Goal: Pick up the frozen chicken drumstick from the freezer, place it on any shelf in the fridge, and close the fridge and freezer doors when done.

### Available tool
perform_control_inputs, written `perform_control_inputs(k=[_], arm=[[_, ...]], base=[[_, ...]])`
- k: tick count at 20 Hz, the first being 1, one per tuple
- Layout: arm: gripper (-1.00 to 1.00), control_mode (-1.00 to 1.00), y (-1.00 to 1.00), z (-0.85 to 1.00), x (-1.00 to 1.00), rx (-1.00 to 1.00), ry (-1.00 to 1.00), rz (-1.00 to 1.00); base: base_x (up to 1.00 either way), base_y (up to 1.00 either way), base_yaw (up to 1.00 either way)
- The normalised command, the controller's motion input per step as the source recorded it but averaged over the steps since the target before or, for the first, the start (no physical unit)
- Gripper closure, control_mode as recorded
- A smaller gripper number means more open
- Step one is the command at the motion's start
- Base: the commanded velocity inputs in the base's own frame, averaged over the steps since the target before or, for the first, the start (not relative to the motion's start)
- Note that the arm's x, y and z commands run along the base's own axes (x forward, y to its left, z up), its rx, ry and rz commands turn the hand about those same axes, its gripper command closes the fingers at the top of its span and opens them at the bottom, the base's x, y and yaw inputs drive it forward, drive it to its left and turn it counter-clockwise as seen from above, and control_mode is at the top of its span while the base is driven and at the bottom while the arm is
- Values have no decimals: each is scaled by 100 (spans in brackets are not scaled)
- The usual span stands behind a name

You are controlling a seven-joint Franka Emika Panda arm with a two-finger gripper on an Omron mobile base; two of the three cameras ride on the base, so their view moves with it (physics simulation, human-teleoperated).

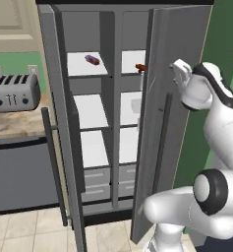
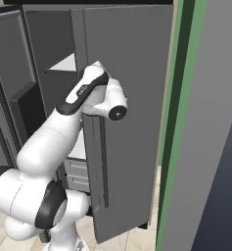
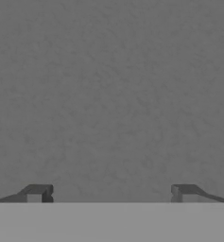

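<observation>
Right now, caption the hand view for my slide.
Open gripper facing the grey fridge door up close.

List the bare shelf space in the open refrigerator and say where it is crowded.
Freezer: middle and lower white shelves bare; top shelf holds a purple item. Fridge: small red item on top shelf. Crowded: the fridge door, with the gripper open.

A green wall point(image 1: 19, 63) is showing behind a marbled counter point(image 1: 12, 125), where a silver four-slot toaster point(image 1: 14, 92) is sitting beneath a cream upper cabinet point(image 1: 12, 19). A dark grey appliance front point(image 1: 19, 174) is standing under the counter, and pale beige floor tiles point(image 1: 27, 231) are spreading below it. In the right base view a green wall edge point(image 2: 178, 122) is running down beside a broad grey panel point(image 2: 210, 147).
</observation>
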Motion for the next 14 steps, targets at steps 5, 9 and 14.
perform_control_inputs(k=[5, 9, 14], arm=[[-100, -100, 0, 16, 28, 0, 28, -7], [-100, -100, 0, 0, 46, 0, 22, -5], [-100, -100, 0, 0, 56, 0, 11, -4]], base=[[0, 0, 0], [0, 0, 0], [0, 0, 0]])
